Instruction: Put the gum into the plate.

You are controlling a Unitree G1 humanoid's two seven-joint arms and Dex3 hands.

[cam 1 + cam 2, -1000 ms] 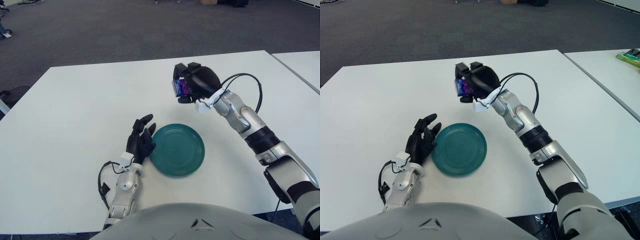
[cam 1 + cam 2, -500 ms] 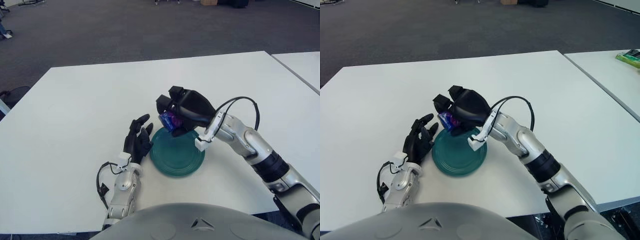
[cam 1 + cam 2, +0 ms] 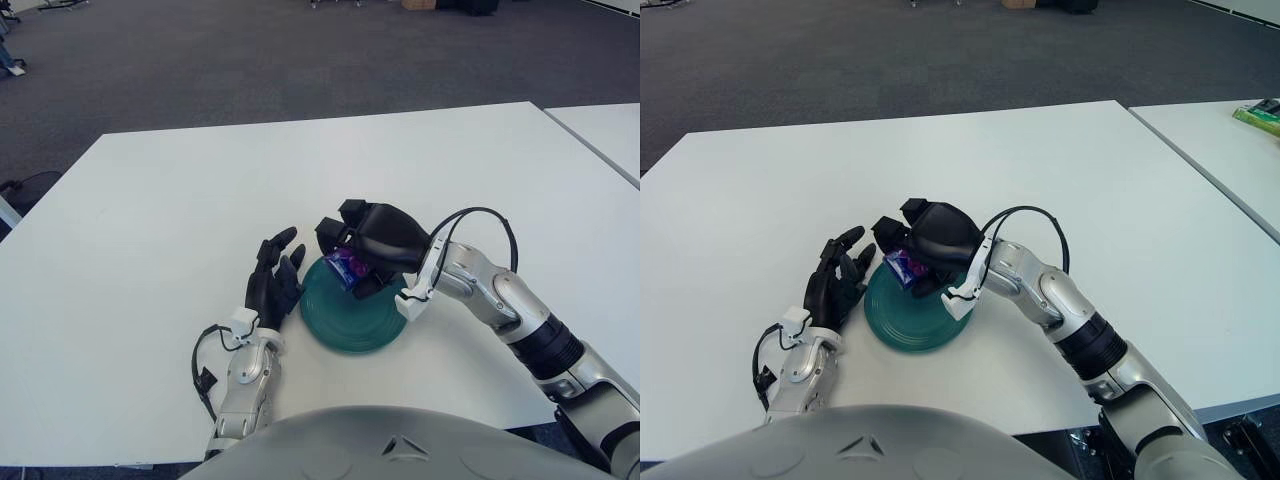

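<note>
1. The right hand (image 3: 365, 240) is reaching over the far left part of the plate (image 3: 372, 318), its fingers curling around the gum (image 3: 349, 267).
2. The gum, a purple-blue pack, is sitting tilted in that grasp, low over the plate's far left rim; whether it is touching the plate cannot be told.
3. The teal plate is lying on the white table (image 3: 150, 220), close to the near edge and about midway between the left and right edges.
4. The left hand (image 3: 272, 280) is resting on the table just beside the plate's left rim, fingers loosely spread and gripping nothing.
</note>
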